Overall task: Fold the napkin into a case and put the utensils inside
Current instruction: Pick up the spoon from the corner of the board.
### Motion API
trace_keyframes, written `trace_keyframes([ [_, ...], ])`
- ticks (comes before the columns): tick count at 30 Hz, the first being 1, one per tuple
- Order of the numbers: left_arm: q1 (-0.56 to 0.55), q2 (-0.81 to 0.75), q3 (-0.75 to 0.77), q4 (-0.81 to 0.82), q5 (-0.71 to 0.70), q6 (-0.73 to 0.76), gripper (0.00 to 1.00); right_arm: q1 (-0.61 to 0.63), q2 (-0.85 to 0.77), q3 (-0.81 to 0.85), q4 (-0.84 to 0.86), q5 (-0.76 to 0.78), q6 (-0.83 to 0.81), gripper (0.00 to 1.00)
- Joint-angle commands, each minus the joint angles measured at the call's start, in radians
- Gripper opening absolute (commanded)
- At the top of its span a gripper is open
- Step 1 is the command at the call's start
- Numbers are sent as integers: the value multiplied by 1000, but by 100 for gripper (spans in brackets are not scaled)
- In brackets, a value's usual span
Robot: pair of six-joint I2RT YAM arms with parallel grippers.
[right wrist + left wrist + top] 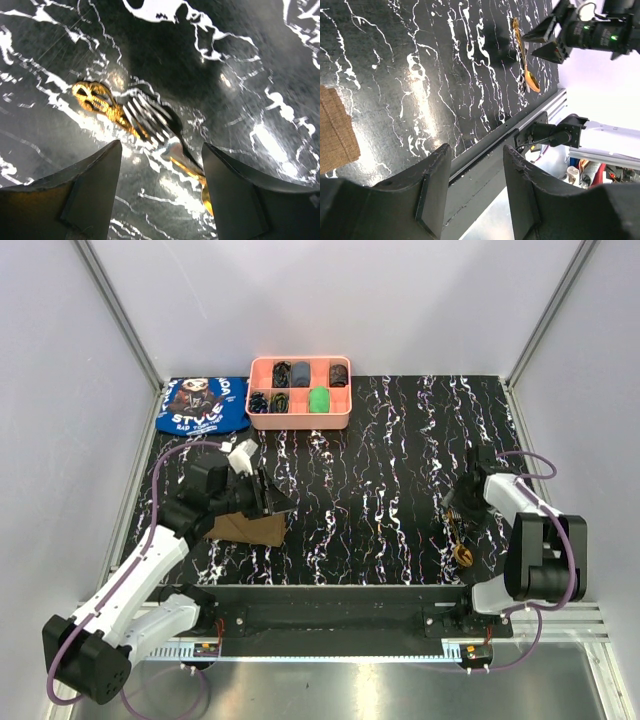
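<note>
The olive-brown napkin [248,530] lies folded on the black marbled table at the near left, and its edge shows in the left wrist view [335,131]. My left gripper [274,497] hovers high up and to the right of it, open and empty [476,150]. The gold utensils [461,542] lie together at the near right, the spoon [528,76] towards the table's front edge. My right gripper [459,512] is low over them and open [161,147]. The fork [150,117] lies just ahead of the gap, its stem running towards the right finger [235,190]. An ornate gold handle end [94,97] lies beside the tines.
A pink compartment tray [299,421] with small dark and green items stands at the back centre. A blue printed cloth [203,405] lies to its left. The table's front rail [520,125] runs close to the utensils. Grey walls enclose the sides and back.
</note>
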Motion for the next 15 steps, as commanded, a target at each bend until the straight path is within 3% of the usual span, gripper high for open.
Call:
trace_keyframes([
  [1, -5, 6, 48, 43, 47, 22, 49, -6, 50, -8, 65, 9, -18, 73],
  [4, -5, 7, 49, 36, 47, 25, 49, -12, 88, -2, 74, -2, -24, 61],
  [7, -6, 12, 52, 31, 46, 25, 49, -12, 95, 11, 74, 16, -32, 42],
  [13, -5, 46, 68, 37, 35, 17, 49, -12, 38, 70, 45, 90, -49, 27],
  [15, -5, 65, 72, 49, 36, 7, 49, -12, 38, 98, 42, 108, -72, 14],
])
